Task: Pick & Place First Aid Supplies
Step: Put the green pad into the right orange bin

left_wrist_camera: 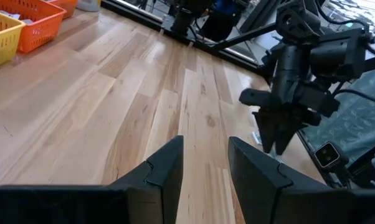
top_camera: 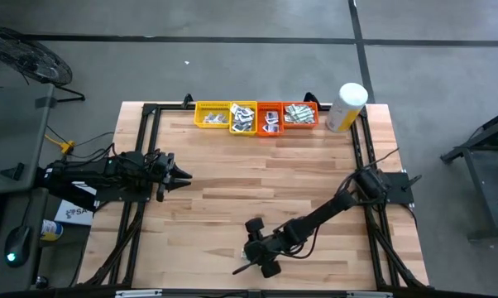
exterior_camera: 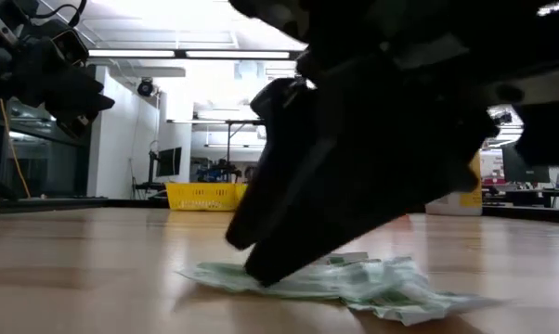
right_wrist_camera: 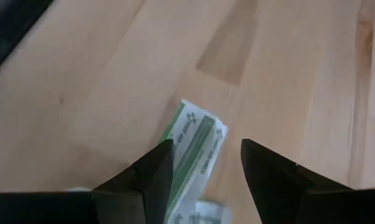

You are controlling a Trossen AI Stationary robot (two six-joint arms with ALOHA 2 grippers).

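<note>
First aid packets (exterior_camera: 354, 278), white with green print, lie in a small crumpled heap on the wooden table (top_camera: 257, 182) near its front edge, right under the right gripper (top_camera: 251, 263). That gripper is tipped down over them with its fingers parted; the right wrist view shows one white-and-green strip (right_wrist_camera: 197, 146) flat on the wood in the gap between the two dark fingers (right_wrist_camera: 151, 177), not pinched by either. From table height one fingertip appears to touch the heap, though I can't tell how firmly.

Around the heap the boards are bare. Over on the left side of the table, well apart, the left gripper (top_camera: 179, 175) hangs above the wood with its jaws standing apart and nothing between them.

Along the far edge sits a row of trays: a yellow tray (top_camera: 201, 121), a second yellow tray (top_camera: 232, 108) beside it, then an orange tray (top_camera: 261, 108) and another orange tray (top_camera: 313, 106), each holding more packets. Just right of the row stands a tall white-and-yellow canister (top_camera: 347, 107). Black frame rails (top_camera: 146, 141) run along the table's sides.
</note>
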